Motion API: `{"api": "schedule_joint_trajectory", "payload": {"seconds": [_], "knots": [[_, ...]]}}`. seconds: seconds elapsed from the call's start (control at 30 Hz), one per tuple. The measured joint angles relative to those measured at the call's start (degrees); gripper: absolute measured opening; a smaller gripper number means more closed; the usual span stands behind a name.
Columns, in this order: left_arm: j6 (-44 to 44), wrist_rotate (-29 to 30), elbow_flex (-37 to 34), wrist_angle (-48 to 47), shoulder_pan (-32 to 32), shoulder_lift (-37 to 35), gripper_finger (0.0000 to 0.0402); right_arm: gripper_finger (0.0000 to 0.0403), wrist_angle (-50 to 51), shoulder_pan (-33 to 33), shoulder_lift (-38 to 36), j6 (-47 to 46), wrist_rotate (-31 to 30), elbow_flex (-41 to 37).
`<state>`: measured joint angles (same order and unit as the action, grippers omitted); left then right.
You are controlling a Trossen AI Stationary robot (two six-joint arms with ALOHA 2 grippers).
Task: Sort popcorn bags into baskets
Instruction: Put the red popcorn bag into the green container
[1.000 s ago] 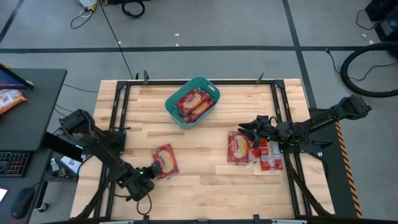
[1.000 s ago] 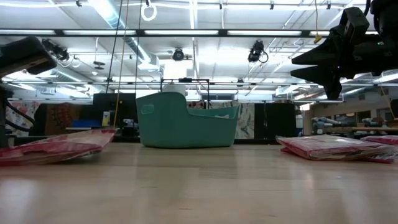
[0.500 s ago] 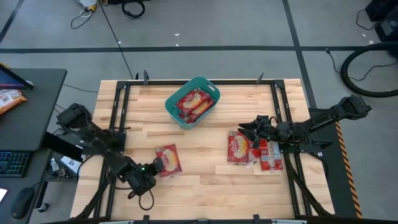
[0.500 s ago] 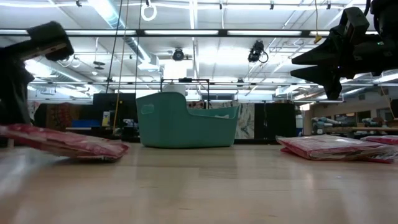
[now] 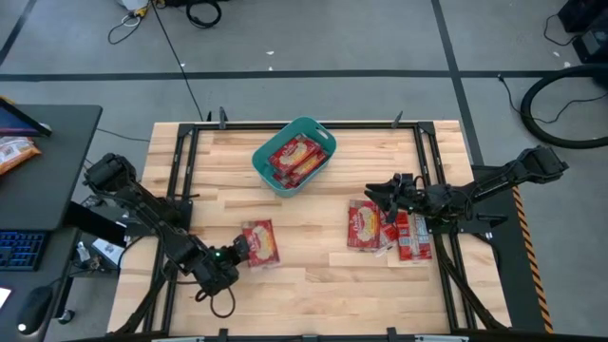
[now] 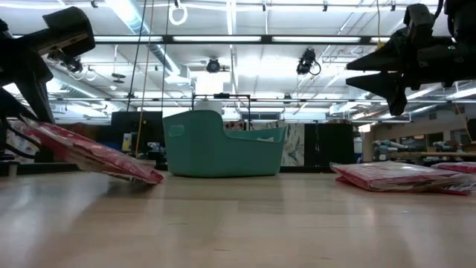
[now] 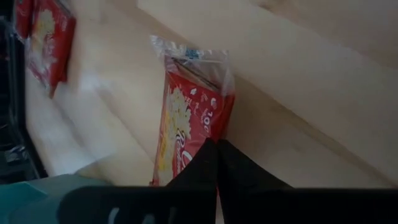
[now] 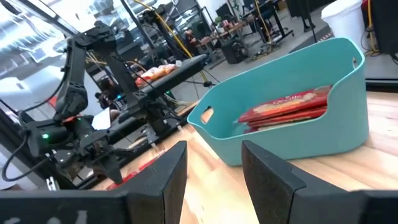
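Left pincer [image 5: 235, 252] pinched tight on the near edge of a lone bag [image 5: 258, 241], front-left on the surface [image 5: 313, 266]; bag tilted, gripped end raised, far edge resting on the wood. Right pincer [image 5: 385, 195] partly open, holding nothing, poised over the bags [image 5: 366, 225] heaped at right. Tub [image 5: 262, 161] at the back, already carrying packets. Bag probably light, thin and floppy, film slick; likely to sag or swing. Best taken at the crimped seam, deep between the fingers.
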<state>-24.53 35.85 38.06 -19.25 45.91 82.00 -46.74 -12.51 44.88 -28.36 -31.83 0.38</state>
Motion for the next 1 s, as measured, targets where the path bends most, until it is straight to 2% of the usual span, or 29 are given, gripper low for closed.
{"api": "schedule_joint_trajectory", "payload": {"seconds": [0.23, 0.4, 0.53, 0.8, 1.0], "knots": [[0.17, 4.09, 0.03, 0.32, -0.37, -1.27, 0.0000, 0.0158, -5.15, 0.78, 0.00, 1.72, 0.27, 0.35], [0.02, 5.51, 0.07, 0.64, -1.90, -4.49, 0.0000, 0.0158, -7.78, 1.15, 0.80, 4.53, 6.27, 5.02], [-0.14, 6.03, 0.07, 3.06, -3.88, -7.56, 0.0000, 0.0158, -7.85, 1.18, 3.84, 7.06, 6.04, 9.33], [-1.68, 4.58, 0.07, 14.62, -12.32, -12.52, 0.0000, 0.0158, -7.60, 1.20, 11.56, 8.61, 7.48, 15.81], [-6.09, -1.86, 0.09, 27.40, -21.12, -15.45, 0.0000, 0.0158, -7.67, 1.18, 13.75, 8.59, 11.77, 19.18]]}}
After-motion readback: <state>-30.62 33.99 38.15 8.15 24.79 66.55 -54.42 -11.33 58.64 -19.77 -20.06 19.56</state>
